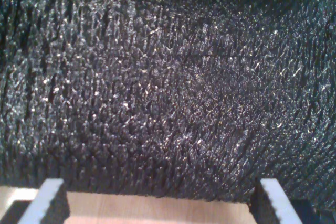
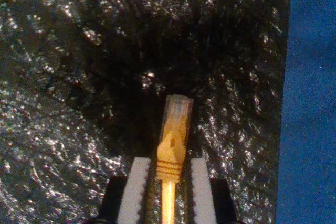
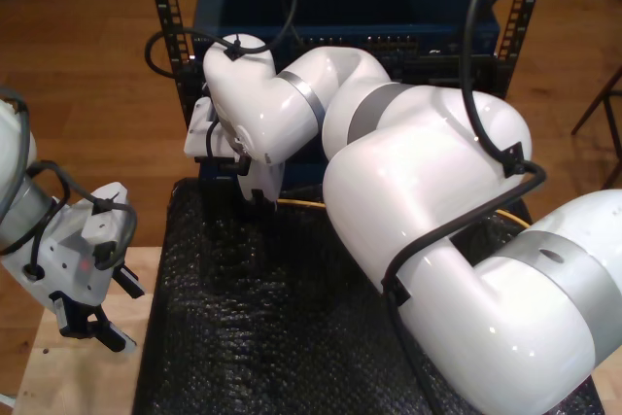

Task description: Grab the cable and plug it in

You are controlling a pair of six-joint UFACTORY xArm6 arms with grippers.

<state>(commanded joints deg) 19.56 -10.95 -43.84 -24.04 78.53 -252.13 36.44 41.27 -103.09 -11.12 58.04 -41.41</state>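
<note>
Firmly, my second gripper [image 2: 167, 182] pinches the cable [image 2: 172, 150] between its ribbed white fingers [image 2: 201, 190] — clear plug at twelve o'clock, above crinkly black foam [image 2: 63, 129]; my first gripper [image 1: 157, 203] gapes wide, holding nothing.

Counts: two arms, one cable.
Two grippers: first gripper [image 3: 97, 323], second gripper [image 2: 167, 190]; one cable [image 2: 173, 135]; one black mat [image 3: 253, 337]; one rack [image 3: 340, 7].

Glossy white rounded arms [image 3: 428, 191] with grey joint bands and black cables [image 3: 476, 36].
</note>
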